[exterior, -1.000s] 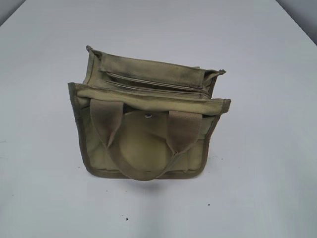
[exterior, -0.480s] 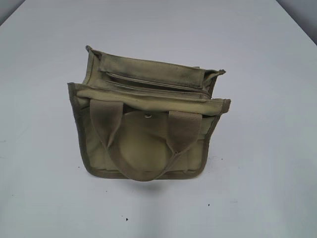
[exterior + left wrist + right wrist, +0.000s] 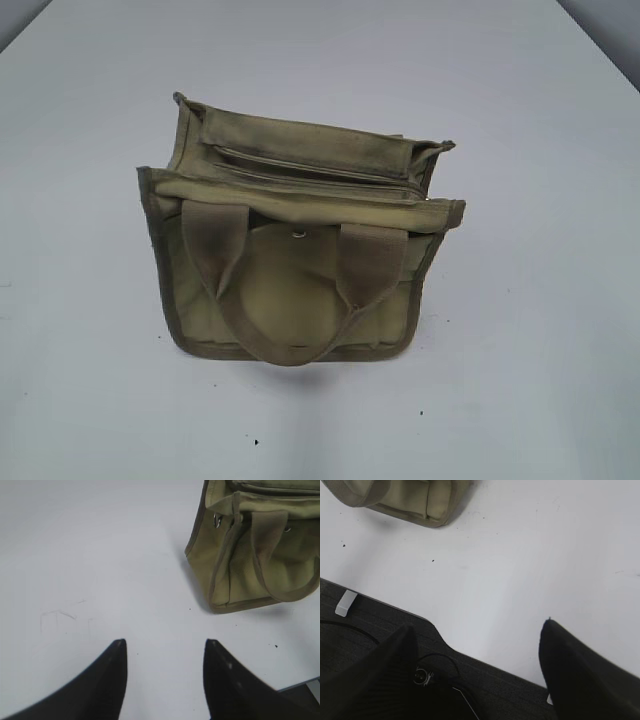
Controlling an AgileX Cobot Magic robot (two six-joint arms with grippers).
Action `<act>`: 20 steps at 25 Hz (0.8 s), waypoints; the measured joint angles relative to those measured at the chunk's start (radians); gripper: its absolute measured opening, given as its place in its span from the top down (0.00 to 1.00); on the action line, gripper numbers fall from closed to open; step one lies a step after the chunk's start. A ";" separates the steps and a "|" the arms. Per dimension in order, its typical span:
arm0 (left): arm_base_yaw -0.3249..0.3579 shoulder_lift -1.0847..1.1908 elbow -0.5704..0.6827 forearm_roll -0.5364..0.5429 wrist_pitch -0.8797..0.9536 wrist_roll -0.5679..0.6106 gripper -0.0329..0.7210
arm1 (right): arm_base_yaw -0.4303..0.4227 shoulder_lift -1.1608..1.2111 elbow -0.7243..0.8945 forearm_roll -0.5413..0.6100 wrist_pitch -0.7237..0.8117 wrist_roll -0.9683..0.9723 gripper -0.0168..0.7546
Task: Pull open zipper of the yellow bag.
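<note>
The yellow bag (image 3: 290, 280) stands upright on the white table (image 3: 520, 330), a webbing handle hanging down the front in a loop, its ends either side of a metal snap (image 3: 299, 234). Along its top runs the zipper (image 3: 300, 166), with what looks like the pull tab at the right end (image 3: 424, 197). In the left wrist view the yellow bag (image 3: 250, 555) is at the upper right, well beyond my left gripper (image 3: 165, 642), which is open over bare table. A bottom corner of the yellow bag (image 3: 415, 502) shows at the top left of the right wrist view, far from my right gripper (image 3: 477, 627), open and empty. Neither gripper appears in the exterior view.
The table's near edge and a dark base with cables (image 3: 380, 630) lie under my right gripper. A small white block (image 3: 346, 603) sits on that base. Small dark specks (image 3: 255, 441) dot the table in front of the bag.
</note>
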 joint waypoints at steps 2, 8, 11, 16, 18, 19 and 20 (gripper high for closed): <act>0.000 0.000 0.000 0.000 0.000 0.000 0.45 | 0.000 0.000 0.000 0.000 -0.001 0.000 0.22; 0.084 0.000 0.000 0.000 0.000 0.000 0.46 | -0.107 -0.028 0.001 0.006 -0.001 0.000 0.22; 0.162 0.000 0.000 0.000 0.000 0.000 0.47 | -0.187 -0.076 0.003 0.006 -0.001 0.001 0.22; 0.196 0.000 0.000 0.000 -0.001 0.000 0.49 | -0.248 -0.200 0.003 0.007 -0.002 0.001 0.22; 0.196 0.000 0.000 0.000 -0.001 0.000 0.49 | -0.248 -0.229 0.003 0.008 -0.002 0.001 0.22; 0.196 0.000 0.000 0.000 -0.001 0.000 0.49 | -0.248 -0.233 0.003 0.008 -0.001 0.001 0.22; 0.196 0.000 0.000 0.000 -0.001 0.000 0.49 | -0.248 -0.233 0.003 0.008 -0.002 0.001 0.22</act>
